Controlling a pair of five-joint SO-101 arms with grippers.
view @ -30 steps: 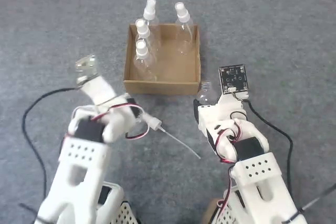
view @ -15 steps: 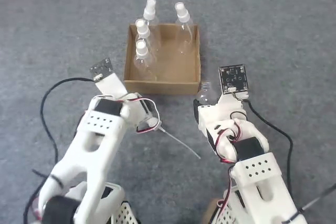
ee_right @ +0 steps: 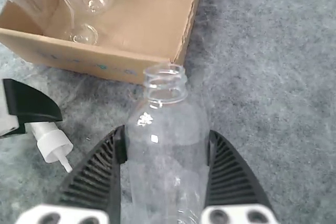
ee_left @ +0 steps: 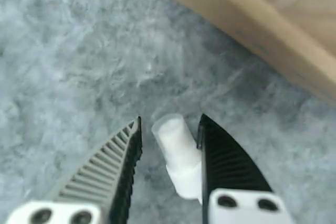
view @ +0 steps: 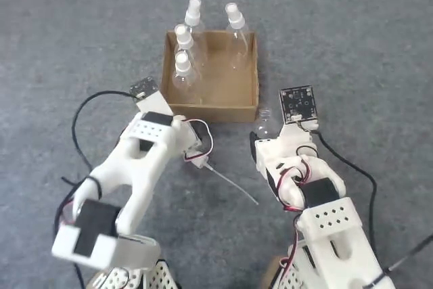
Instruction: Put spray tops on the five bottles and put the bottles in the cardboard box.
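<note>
The right hand (ee_right: 167,137) grips a clear, open-necked bottle (ee_right: 166,106), seemingly empty.

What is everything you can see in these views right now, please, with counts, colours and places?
Table cover: one, grey, carpet-like, under everything.
Cardboard box: one, brown, far middle of the table cover.
Capped bottles: four, clear with white spray tops, standing in the cardboard box.
Open bottle: one, clear, no top, upright beside the box's near right corner.
Loose spray top: one, white with a thin tube, lying on the table cover in front of the box.
Left arm: one, white, jaws open either side of the loose spray top.
Right arm: one, white, jaws shut on the open bottle.
</note>
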